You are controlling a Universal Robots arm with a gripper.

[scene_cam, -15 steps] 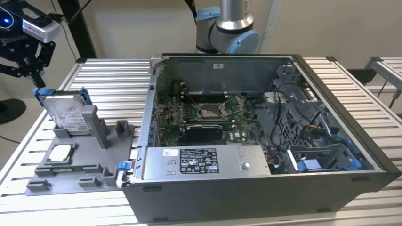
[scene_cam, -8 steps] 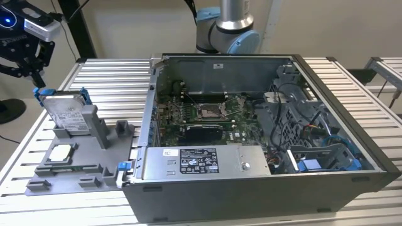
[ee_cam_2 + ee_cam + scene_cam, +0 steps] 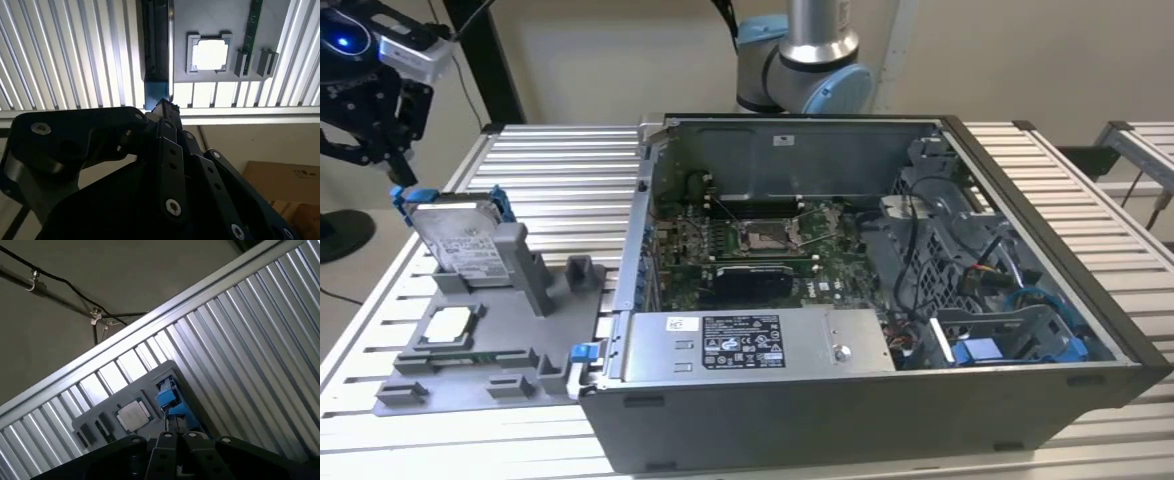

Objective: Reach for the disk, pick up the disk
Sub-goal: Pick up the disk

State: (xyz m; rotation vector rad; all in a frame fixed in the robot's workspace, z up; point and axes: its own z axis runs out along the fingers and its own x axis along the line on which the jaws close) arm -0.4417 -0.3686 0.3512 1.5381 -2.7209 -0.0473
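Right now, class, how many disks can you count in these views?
1. The disk stands on edge in the grey tray at the exterior view's left, just under the gripper. The case could hide more.

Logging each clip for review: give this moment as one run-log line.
step: reach | gripper: at top blue edge of disk, contact unclear | disk: upright in grey holder, not lifted
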